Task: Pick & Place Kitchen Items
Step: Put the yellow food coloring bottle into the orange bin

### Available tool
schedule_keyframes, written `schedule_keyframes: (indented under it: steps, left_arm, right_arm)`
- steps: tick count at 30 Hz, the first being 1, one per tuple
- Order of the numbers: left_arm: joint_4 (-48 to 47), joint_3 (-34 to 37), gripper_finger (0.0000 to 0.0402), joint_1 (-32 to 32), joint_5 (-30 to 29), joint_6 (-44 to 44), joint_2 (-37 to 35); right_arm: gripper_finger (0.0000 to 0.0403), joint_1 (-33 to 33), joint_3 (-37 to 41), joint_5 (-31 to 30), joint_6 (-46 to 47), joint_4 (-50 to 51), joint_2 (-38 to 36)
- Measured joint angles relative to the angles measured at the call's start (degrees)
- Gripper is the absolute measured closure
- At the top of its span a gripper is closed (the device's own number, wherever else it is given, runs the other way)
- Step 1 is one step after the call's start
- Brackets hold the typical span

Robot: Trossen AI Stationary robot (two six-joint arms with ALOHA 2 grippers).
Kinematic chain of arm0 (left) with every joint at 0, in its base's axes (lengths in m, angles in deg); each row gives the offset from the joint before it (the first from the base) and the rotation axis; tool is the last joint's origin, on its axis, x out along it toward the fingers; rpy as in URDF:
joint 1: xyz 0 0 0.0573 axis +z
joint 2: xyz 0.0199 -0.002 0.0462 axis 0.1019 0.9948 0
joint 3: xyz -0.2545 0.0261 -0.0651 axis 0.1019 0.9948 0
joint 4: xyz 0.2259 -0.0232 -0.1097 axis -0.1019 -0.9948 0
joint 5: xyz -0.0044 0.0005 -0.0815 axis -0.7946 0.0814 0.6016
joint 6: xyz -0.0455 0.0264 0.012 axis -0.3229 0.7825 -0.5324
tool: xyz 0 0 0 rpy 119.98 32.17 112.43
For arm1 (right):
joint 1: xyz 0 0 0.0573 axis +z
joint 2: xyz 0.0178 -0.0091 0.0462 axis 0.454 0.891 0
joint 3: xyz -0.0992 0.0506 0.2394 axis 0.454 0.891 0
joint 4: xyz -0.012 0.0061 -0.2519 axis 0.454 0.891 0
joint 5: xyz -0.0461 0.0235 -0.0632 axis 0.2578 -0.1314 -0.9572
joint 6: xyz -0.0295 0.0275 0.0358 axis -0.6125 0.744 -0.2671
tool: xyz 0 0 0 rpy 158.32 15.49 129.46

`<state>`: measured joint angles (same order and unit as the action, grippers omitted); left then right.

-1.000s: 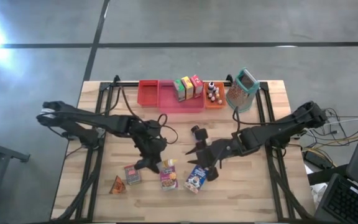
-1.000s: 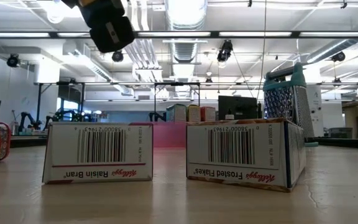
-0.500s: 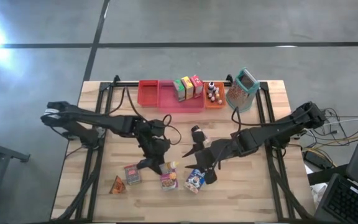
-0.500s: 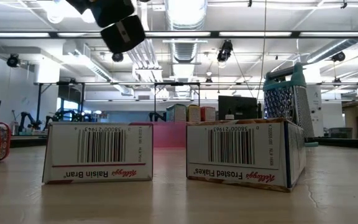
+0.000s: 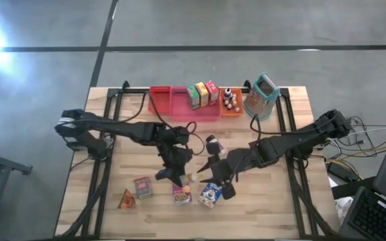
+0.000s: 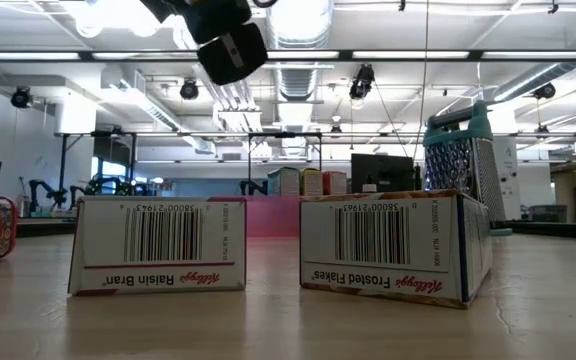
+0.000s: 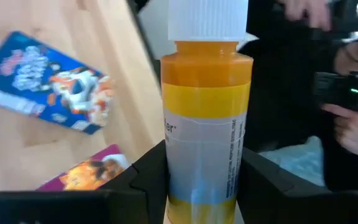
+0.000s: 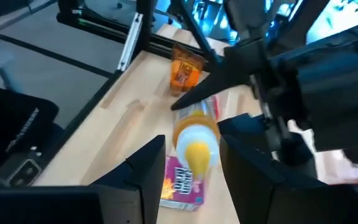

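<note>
The orange-and-yellow bottle (image 7: 207, 118), white-capped, hangs at centre frame, clamped at its lower body by the left gripper (image 7: 197, 180). It looks light, rigid and slick; take it mid-label. The right gripper (image 8: 188, 158) brackets its cap, apparently not gripping.

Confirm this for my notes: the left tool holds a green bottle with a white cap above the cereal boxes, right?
Not quite. The bottle in the left tool is yellow-orange, not green; the left wrist view shows it. Its cap is white, and it is held above the cereal boxes.
</note>
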<state>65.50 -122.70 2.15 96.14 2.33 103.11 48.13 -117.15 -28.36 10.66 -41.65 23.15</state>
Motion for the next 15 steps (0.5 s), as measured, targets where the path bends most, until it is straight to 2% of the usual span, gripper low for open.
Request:
schedule_keyframes:
  steps: [4,15]
  left_arm:
    - [-0.1,-1.9,0.0248,0.0,1.6,1.4,0.5]
    - [0.0,-3.2,0.0248,0.8,0.2,2.3,0.8]
  right_arm:
    - [0.0249,0.0,0.0,0.2,1.3,1.9,0.0]
    - [0.0223,0.0,0.0,-0.3,0.5,0.9,0.0]
